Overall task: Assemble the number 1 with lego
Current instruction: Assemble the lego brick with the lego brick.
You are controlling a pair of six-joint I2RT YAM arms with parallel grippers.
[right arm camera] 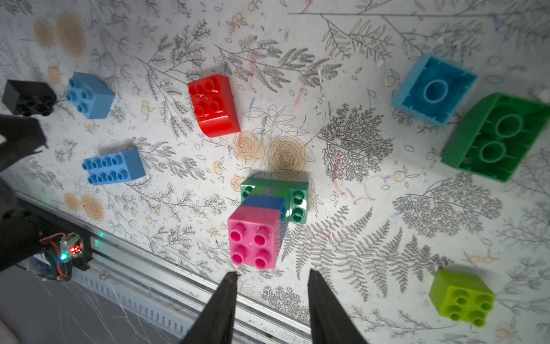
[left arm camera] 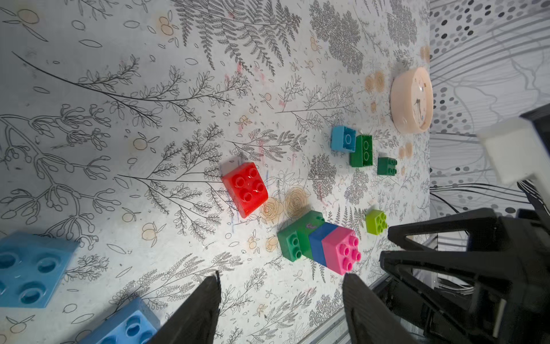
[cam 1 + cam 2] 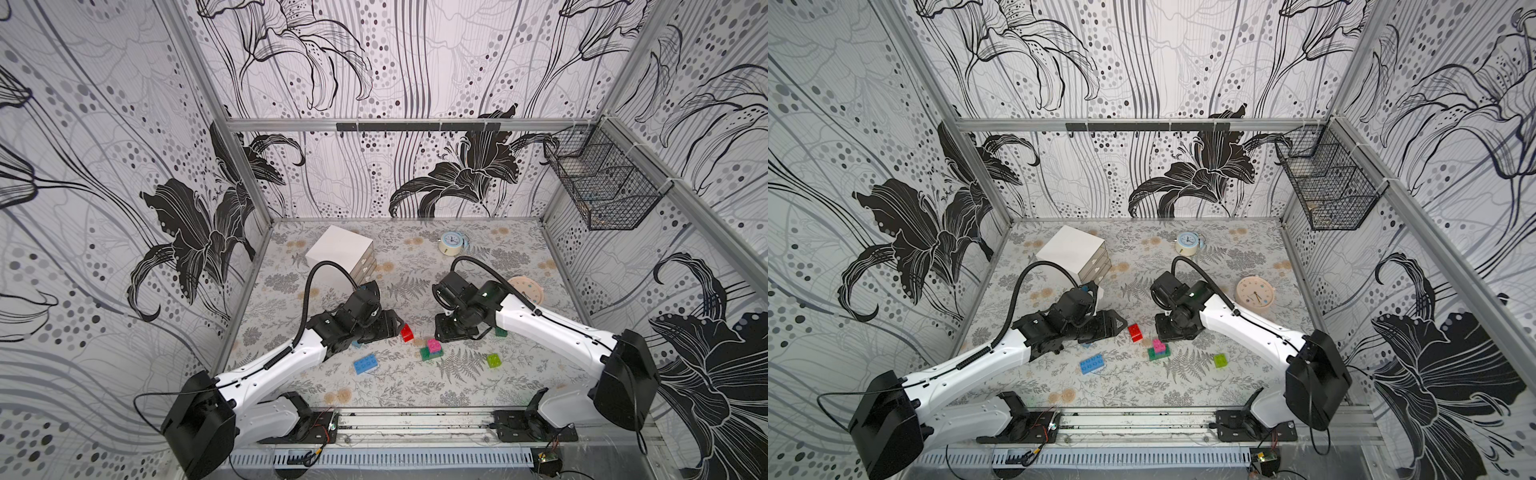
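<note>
Beside a light blue brick, black brick, right wrist view only

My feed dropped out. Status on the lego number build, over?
Both open, empty: left pincer, right pincer. Standing upright: pink brick on blue brick on green brick on longer dark green brick. Loose red brick nearby, not touching them.

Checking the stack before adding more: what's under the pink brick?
The pink brick sits on a blue brick, itself on a green brick on a dark green oblong brick on the table. Covered studs are hidden.
</note>
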